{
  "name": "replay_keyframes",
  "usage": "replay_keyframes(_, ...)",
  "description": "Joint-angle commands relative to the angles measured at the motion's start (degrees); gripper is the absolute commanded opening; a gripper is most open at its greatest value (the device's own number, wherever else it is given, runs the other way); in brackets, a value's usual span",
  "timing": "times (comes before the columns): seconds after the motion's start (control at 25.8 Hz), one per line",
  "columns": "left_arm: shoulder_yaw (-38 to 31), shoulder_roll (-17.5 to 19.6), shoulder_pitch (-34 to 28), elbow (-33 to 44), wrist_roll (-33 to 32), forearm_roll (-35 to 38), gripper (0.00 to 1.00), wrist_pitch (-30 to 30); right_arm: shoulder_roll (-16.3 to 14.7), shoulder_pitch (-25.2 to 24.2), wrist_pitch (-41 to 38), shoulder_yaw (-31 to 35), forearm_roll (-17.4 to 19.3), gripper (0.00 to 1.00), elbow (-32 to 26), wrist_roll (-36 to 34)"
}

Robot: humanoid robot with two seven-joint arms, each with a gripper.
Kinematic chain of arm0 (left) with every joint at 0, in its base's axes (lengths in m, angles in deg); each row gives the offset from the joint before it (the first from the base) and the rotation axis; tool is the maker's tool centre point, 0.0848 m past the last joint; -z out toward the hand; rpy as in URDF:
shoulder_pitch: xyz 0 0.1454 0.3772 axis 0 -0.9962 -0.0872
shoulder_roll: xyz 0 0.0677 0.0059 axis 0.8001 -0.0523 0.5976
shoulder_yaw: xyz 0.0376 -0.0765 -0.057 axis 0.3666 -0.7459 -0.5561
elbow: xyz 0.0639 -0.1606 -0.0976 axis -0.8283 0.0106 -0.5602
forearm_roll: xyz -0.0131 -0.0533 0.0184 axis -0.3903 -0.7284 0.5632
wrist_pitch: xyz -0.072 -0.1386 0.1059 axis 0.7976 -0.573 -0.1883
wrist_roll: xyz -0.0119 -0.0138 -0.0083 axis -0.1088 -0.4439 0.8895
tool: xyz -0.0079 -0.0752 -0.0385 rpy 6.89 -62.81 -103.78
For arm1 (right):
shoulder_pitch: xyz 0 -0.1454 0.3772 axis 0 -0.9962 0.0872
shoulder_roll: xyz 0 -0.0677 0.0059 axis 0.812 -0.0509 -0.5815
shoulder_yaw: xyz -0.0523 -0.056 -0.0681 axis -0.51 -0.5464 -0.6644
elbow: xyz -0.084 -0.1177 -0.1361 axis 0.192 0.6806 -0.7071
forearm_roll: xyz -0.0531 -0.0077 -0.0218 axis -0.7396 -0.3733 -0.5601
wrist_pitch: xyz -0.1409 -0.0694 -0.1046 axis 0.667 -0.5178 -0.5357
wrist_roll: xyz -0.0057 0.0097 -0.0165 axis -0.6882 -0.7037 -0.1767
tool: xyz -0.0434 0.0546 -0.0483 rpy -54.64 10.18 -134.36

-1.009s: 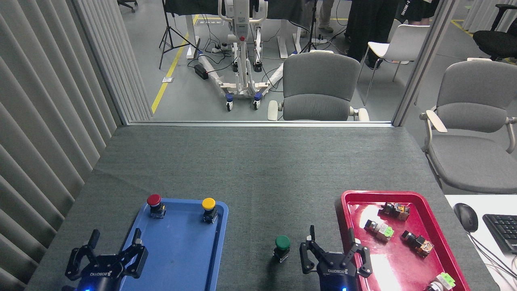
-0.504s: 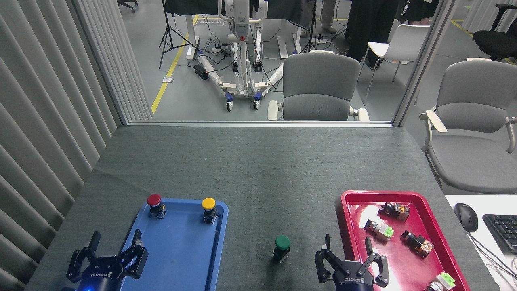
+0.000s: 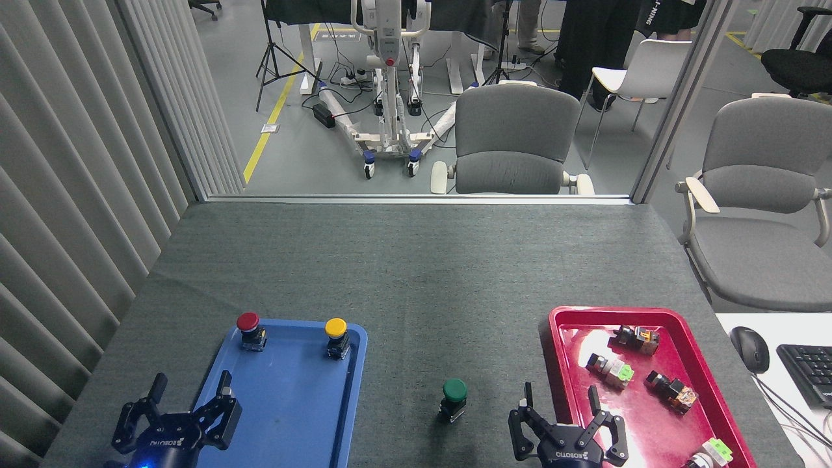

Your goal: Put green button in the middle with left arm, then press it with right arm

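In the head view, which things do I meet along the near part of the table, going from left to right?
Left end effector → blue tray → green button on the grey cloth → right end effector → red tray.

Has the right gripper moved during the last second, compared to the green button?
Yes. The right gripper has moved right and toward the near edge, away from the green button, which stands where it was on the grey cloth. The gripper now overlaps the red tray.

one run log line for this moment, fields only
green button: upright on cloth between trays | left hand: open, empty, over blue tray | right hand: open, beside button, not touching
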Motion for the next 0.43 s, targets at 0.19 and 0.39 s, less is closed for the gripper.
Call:
replay_keyframes(0.19, 0.04, 0.11, -0.11, 0.04, 0.02, 0.00, 1.00, -0.02, -0.20, -0.17, 0.09, -0.01, 0.00, 0.99, 0.00, 0.00)
replay_keyframes(0.39, 0.04, 0.11, -0.37, -0.05, 0.11, 0.09, 1.00, -2.66, -0.20, -0.17, 0.09, -0.01, 0.00, 0.99, 0.00, 0.00)
